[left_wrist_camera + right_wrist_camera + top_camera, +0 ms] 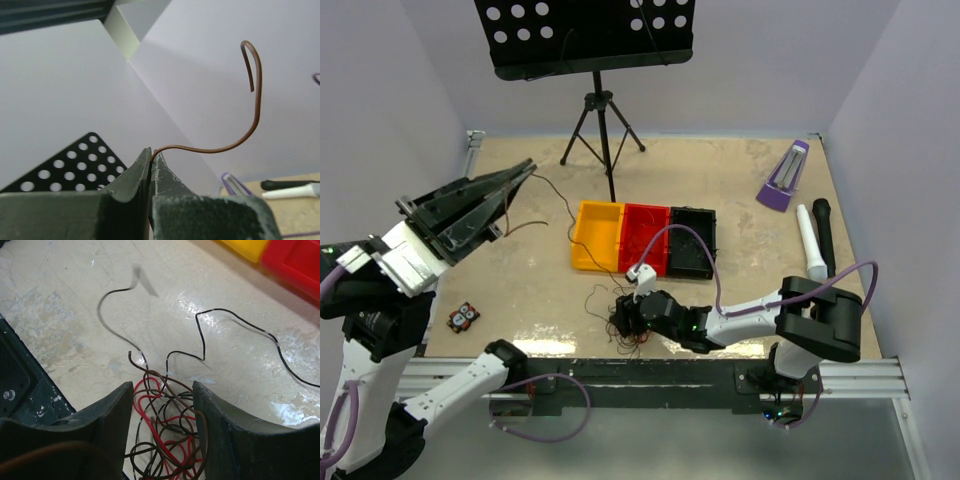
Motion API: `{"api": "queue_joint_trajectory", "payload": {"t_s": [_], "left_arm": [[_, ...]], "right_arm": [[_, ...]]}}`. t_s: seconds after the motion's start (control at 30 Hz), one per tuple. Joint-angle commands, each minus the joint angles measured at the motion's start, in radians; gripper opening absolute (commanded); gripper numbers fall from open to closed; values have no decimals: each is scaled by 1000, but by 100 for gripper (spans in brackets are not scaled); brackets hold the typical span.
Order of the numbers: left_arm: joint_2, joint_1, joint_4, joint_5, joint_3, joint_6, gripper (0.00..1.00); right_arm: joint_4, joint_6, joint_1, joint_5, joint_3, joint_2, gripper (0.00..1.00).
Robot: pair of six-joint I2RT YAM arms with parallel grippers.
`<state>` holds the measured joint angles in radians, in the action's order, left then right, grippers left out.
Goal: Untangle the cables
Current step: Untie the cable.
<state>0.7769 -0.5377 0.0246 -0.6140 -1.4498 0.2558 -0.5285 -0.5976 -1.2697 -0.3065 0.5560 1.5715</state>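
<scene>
The cables [628, 332] lie as a small loopy clump of thin red, brown and black wires near the table's front edge. My right gripper [625, 318] is low over the clump. In the right wrist view the right gripper [162, 387] is open, and the cables [170, 435] lie loose between its two fingers. A black wire [235, 322] trails away over the table. My left gripper [528, 168] is raised at the upper left. In the left wrist view the left gripper [151, 151] is shut on the end of one brown wire [240, 142], which curls up in the air.
Yellow [597, 235], red [645, 238] and black [692, 240] bins stand side by side behind the clump. A music stand's tripod [605, 120] is at the back. A purple metronome [783, 175] and two microphones [810, 240] lie at the right. A small black object [463, 317] lies at the front left.
</scene>
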Motion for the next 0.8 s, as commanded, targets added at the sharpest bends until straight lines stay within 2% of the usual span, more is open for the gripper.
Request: {"api": "queue_joint_trajectory", "payload": {"t_s": [0.0,0.23,0.47,0.63,0.77], "left_arm": [[27,4,115,176,-78,102,0],[59,4,314,371,-127,285,0],[85,4,445,398,-184,496,0],[128,4,508,522,-233,644,0],[130,4,578,554,-196,744,0]], "right_arm": [[5,-42,-3,-42,-11,-10,59],[7,-57,-3,-45,-37,-39,62],[15,-76,-3,-49,-48,-48,63],[21,-88,-3,-54,-59,-65,65],[41,-91,-3,-63,-57,-96,65]]}}
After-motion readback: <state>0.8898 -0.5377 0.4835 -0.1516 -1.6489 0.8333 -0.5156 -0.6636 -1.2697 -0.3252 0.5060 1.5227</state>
